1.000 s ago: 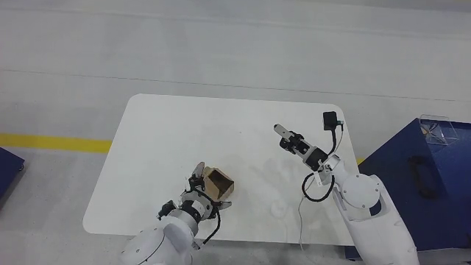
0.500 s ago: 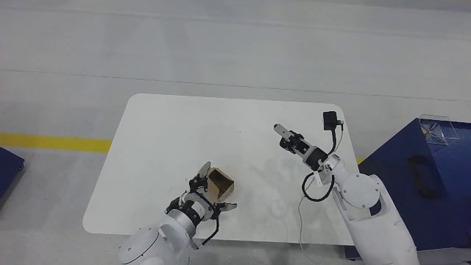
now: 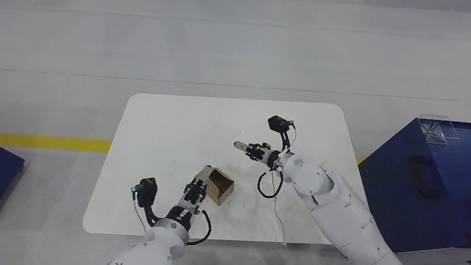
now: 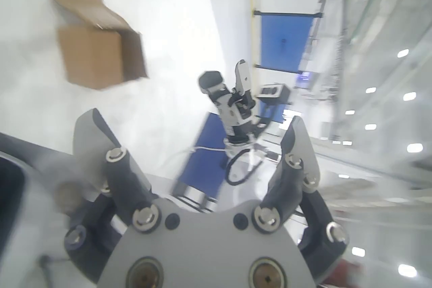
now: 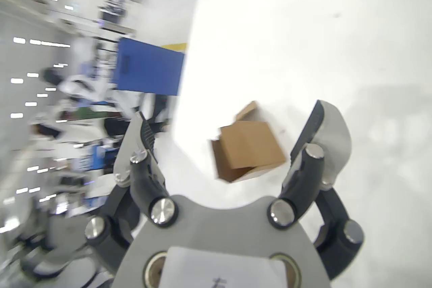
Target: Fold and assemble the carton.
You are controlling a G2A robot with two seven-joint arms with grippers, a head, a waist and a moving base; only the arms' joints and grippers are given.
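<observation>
A small brown carton (image 3: 219,183) lies on its side on the white table (image 3: 169,125), near the front edge, with one end open and a flap sticking out. My left gripper (image 3: 196,191) sits just left of the carton and is open. In the left wrist view the carton (image 4: 96,54) lies apart from the left gripper (image 4: 195,134), with nothing between the fingers. My right gripper (image 3: 241,146) hovers behind and to the right of the carton. It is open and points toward the carton (image 5: 248,149), which lies beyond the right gripper (image 5: 228,110).
A blue cabinet (image 3: 419,180) stands off the table's right side. The back and left parts of the table are bare white surface. Cables hang from both wrists near the table's front edge.
The right arm has swung left across the table toward the carton. The left gripper has turned and drawn back from the carton, which stays where it was.
</observation>
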